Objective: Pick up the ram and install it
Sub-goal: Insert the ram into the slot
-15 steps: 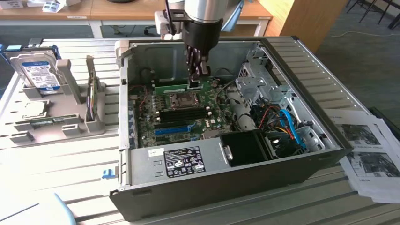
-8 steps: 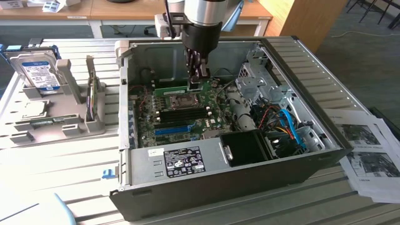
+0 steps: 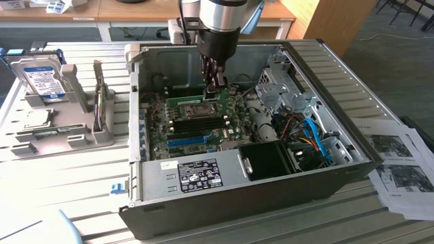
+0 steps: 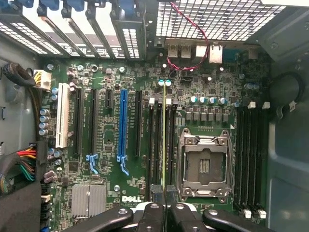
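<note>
The thin green circuit-board ram stick (image 4: 164, 140) is pinched edge-on in the black metal claw (image 4: 164, 215), poised over the black memory slots (image 4: 155, 145) on the green motherboard (image 4: 105, 140). To seat well, I judge it should run parallel to one slot and centred between that slot's end latches. Room is tight. The silver processor socket (image 4: 203, 164) sits just beside, the long blue slot (image 4: 121, 125) is farther off, and grey steel case walls (image 4: 289, 169) close round.
</note>
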